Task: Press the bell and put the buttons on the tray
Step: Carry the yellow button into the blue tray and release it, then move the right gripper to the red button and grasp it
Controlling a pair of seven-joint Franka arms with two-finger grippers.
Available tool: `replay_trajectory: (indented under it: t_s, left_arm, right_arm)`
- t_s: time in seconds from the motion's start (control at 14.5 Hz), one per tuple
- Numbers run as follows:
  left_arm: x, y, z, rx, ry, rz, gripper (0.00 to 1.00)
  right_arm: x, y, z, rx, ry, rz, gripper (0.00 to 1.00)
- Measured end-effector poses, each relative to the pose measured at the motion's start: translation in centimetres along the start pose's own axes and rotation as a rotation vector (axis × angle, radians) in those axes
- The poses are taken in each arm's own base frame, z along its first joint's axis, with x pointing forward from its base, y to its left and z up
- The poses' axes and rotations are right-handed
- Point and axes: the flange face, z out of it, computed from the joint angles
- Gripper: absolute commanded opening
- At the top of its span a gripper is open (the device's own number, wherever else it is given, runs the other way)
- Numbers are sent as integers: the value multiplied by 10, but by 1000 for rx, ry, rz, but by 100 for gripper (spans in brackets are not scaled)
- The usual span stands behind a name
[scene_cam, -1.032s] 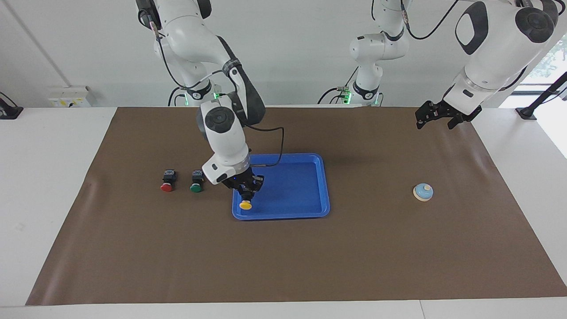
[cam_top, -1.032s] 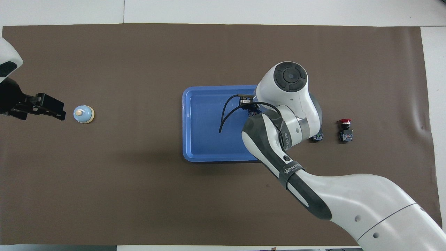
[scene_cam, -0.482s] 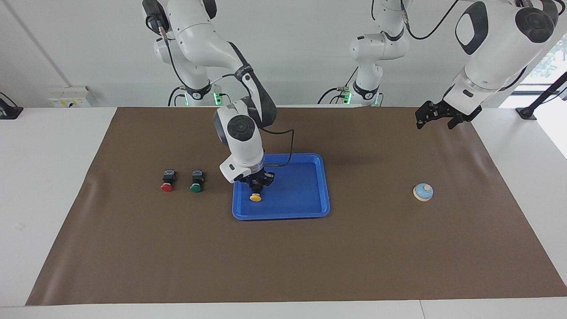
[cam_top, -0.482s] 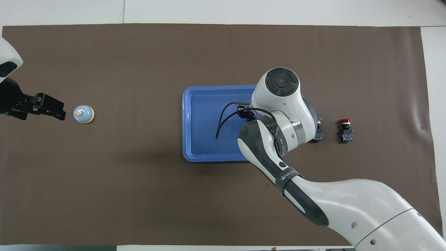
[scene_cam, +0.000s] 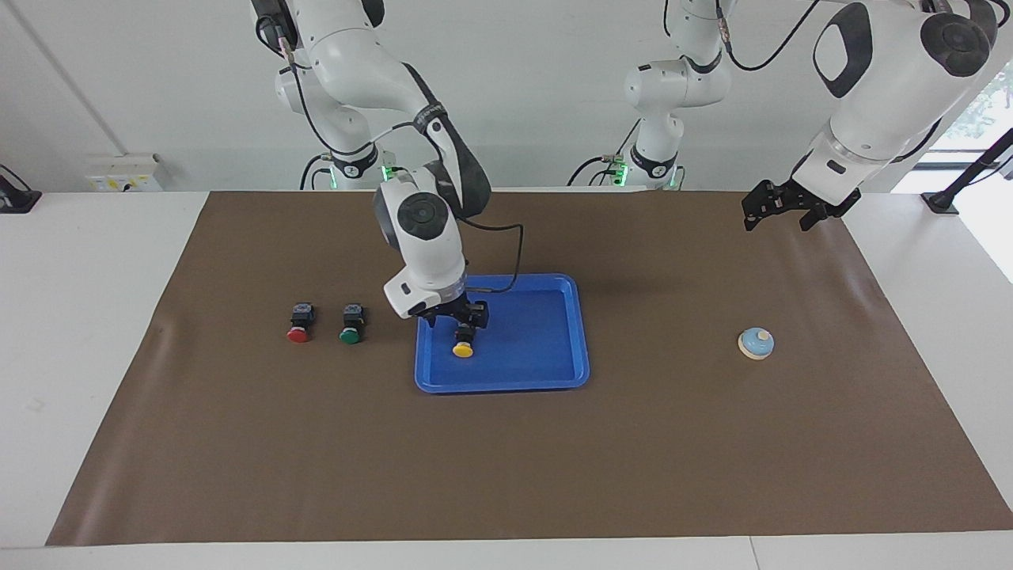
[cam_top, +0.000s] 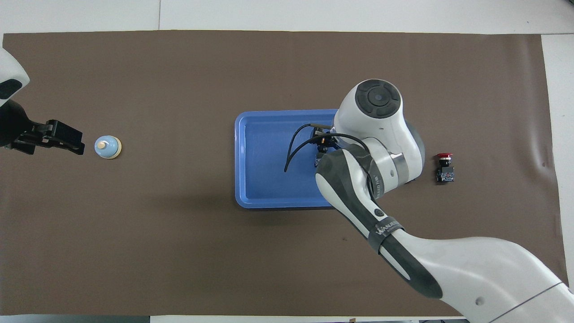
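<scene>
Yellow button [scene_cam: 463, 349] lies in the blue tray [scene_cam: 554, 348], right claw [scene_cam: 461, 321] spread above it; left claw wide open and empty.

The only word to read is "WANUCE", in small white letters on the dark band of the right arm [cam_top: 384, 228], just below the blue tray [cam_top: 251, 197].

A white tabletop [scene_cam: 95, 317] carries a brown mat [scene_cam: 554, 459]; plain white wall [scene_cam: 538, 95], bright window [scene_cam: 981, 111].
</scene>
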Motion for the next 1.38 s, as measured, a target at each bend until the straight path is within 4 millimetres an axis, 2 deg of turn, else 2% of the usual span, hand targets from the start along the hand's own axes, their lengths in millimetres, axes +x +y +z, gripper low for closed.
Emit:
replay_trajectory:
  t_s: [0.14, 0.28, 0.34, 0.48, 0.62, 0.83, 1.03, 1.24, 1.38]
  left_arm:
    - [0, 0, 0, 0, 0, 0, 100]
    - [0, 0, 0, 0, 0, 0, 100]
    - [0, 0, 0, 0, 0, 0, 100]
    - [0, 0, 0, 0, 0, 0, 100]
    - [0, 0, 0, 0, 0, 0, 100]
    - [0, 0, 0, 0, 0, 0, 100]
    - [0, 0, 0, 0, 0, 0, 100]
    - [0, 0, 0, 0, 0, 0, 100]
    - [0, 0, 0, 0, 0, 0, 100]
  right_arm:
    - [28, 68, -40, 3, 7, -29, 100]
    - [52, 141, -63, 8, 15, -49, 100]
    - [59, 173, -62, 6, 7, -55, 100]
    - [62, 222, -41, 3, -20, -47, 100]
    - [57, 240, -16, 4, -14, -44, 100]
    - [41, 242, 9, 4, -4, -97, 100]
    - [27, 254, 21, -8, -20, -140, 100]
    - [20, 277, 28, -29, -24, -164, 100]
    - [16, 282, 34, -28, -2, -164, 100]
